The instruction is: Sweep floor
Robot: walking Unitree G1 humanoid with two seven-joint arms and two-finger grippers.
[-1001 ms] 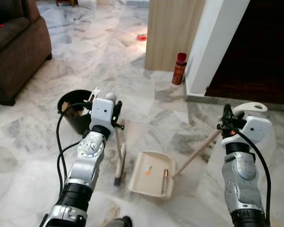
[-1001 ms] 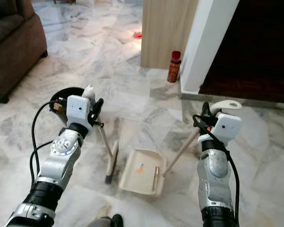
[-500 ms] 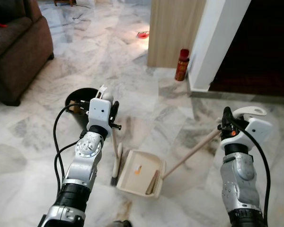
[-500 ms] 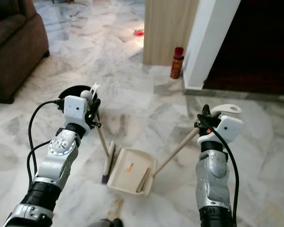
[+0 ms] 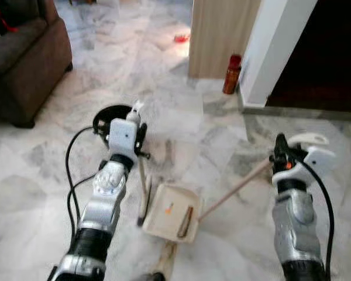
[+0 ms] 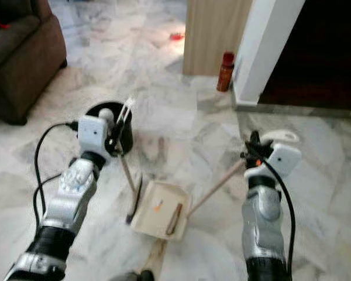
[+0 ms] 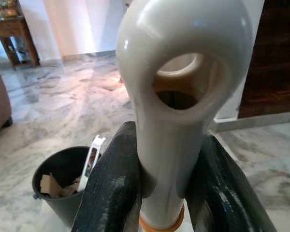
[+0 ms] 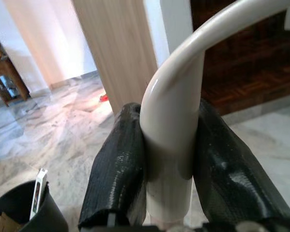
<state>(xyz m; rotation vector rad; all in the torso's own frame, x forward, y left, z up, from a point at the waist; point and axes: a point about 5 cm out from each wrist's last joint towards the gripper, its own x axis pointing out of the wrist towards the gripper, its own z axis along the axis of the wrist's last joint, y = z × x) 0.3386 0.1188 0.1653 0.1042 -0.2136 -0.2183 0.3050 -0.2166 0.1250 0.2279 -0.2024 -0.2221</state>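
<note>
Cream plastic is lying at the centre of the work: the dustpan [image 5: 171,212] is resting flat on the marble floor [image 5: 41,193], and everything else can be placed from it. The brush [image 5: 144,199] is standing just beside the pan's left edge, bristles down on the floor. The black bin [image 6: 111,123], with scraps inside, is sitting beyond the pan and to its left, near the brush handle's top. An orange scrap [image 5: 169,206] and a brown stick-like piece [image 5: 185,213] are already lying inside the pan.

The left gripper [image 7: 166,183] is pinching the brush handle between its two black fingers [image 7: 111,183], just under the handle's looped end. The right gripper [image 8: 166,164] is clamping the dustpan handle [image 5: 234,188] the same way, below its curved hook.

To do this step well, the robot should probably be keeping the pan's open lip pressed to the floor while drawing the bristles toward it in short strokes, holding the pan steady so the collected pieces are not sliding out.

The pan's handle is running as its long axis from the middle of the pan's right edge up and rightward to the right gripper, standing steeply. The brush handle is leaning nearly upright, its top tipped slightly away toward the bin.
</note>
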